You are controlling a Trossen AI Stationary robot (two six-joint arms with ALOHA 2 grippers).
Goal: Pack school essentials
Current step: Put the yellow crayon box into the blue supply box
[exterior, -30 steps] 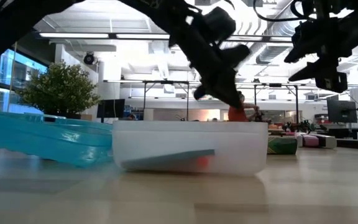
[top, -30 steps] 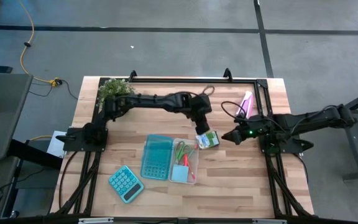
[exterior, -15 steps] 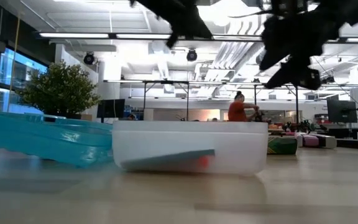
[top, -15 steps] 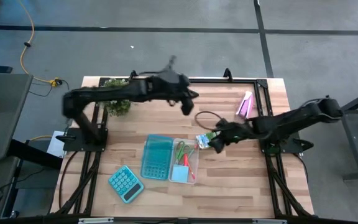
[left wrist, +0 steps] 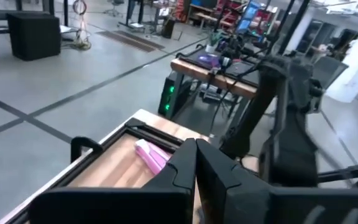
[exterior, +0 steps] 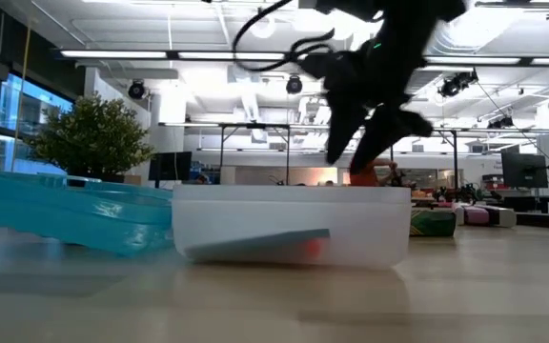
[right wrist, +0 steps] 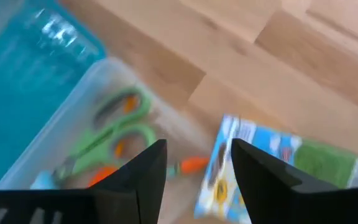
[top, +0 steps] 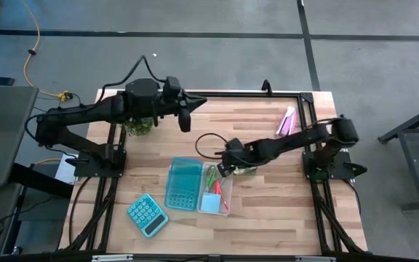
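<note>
A clear container [top: 229, 191] at mid-table holds green-handled scissors [right wrist: 114, 130], an orange-tipped pen [right wrist: 194, 165] and a light-blue note pad [top: 210, 203]. A yellow-green crayon box [right wrist: 309, 162] lies flat on the table against the container's right side. My right gripper [right wrist: 194, 168] hovers open above the box's end and the container's rim, slanting down; in the high view it [top: 226, 166] covers part of the box [top: 244, 170]. My left gripper [top: 186, 120] is shut and raised over the far left of the table, holding nothing.
A teal lid [top: 184, 183] leans on the container's left side. A teal calculator [top: 147, 215] lies near the front left. A pink-and-purple tube [top: 288, 121] lies at the far right, a small plant [top: 138, 125] at the far left. Bare wood lies front right.
My left gripper has risen from beside the crayon box and drawn back toward the table's far left, tipping up to nearly level, still shut. My right gripper has swept from the right side toward the table's middle and tipped downward over the crayon box.
</note>
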